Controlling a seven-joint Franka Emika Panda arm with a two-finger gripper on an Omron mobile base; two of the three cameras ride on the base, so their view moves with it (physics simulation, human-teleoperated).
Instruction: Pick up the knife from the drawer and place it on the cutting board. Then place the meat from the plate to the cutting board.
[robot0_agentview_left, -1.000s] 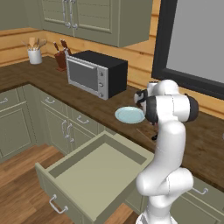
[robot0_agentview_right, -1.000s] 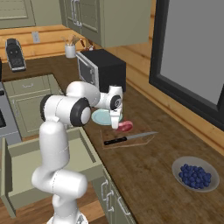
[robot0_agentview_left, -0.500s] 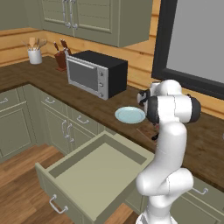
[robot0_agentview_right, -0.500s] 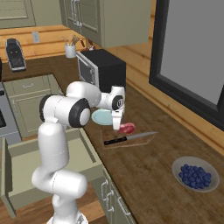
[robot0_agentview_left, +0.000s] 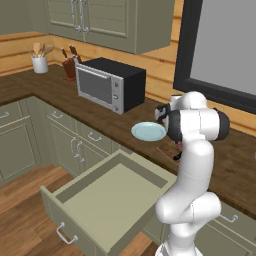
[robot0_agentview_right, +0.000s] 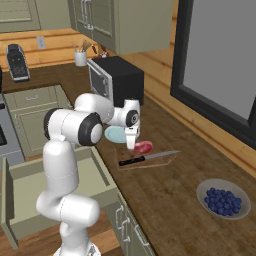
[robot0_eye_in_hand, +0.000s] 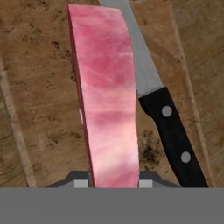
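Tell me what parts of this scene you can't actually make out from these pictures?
- Left base view: the arm covers most of the cutting board.
- Hand view: the meat hides part of the knife; whether the meat touches the board is unclear.
- Right base view: the arm covers part of the plate.

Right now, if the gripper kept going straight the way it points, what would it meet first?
The gripper, shut on the meat, points down at the cutting board. The meat would likely touch the board first, just beside the knife; how far above it hangs is unclear.
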